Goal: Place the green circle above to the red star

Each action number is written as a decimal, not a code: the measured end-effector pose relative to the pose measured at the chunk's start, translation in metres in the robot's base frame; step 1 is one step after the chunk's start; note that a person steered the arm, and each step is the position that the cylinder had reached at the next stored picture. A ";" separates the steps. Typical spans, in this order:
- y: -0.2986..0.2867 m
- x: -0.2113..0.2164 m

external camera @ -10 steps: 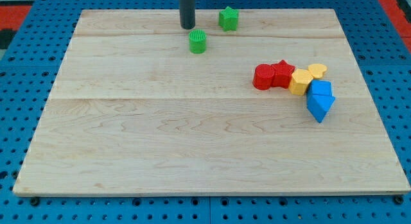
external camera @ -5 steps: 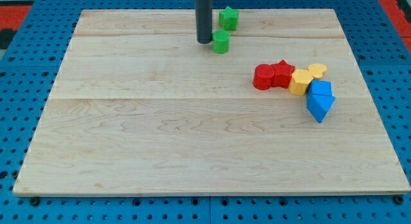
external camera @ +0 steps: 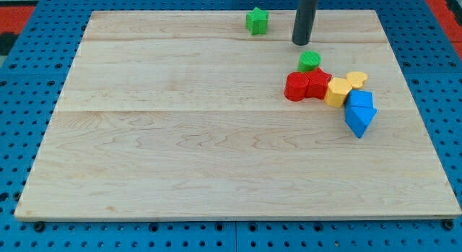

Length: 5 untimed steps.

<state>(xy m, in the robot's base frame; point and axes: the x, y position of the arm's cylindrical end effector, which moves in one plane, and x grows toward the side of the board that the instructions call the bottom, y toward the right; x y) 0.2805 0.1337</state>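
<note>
The green circle sits just above the red blocks, touching or nearly touching the red star. A red round block lies left of the star. My tip stands a little above and left of the green circle, apart from it. The rod rises out of the view's top.
A green star lies near the board's top edge. A yellow block touches the red star's right side, and a yellow heart lies beside that block. Two blue blocks lie below them. The wooden board rests on a blue pegboard.
The green circle has been pushed right and down from the board's upper middle to just above the red star. My tip has moved right with it and now stands off the circle.
</note>
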 end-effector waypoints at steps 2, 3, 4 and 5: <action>0.016 0.000; 0.025 0.011; 0.032 0.023; 0.018 0.022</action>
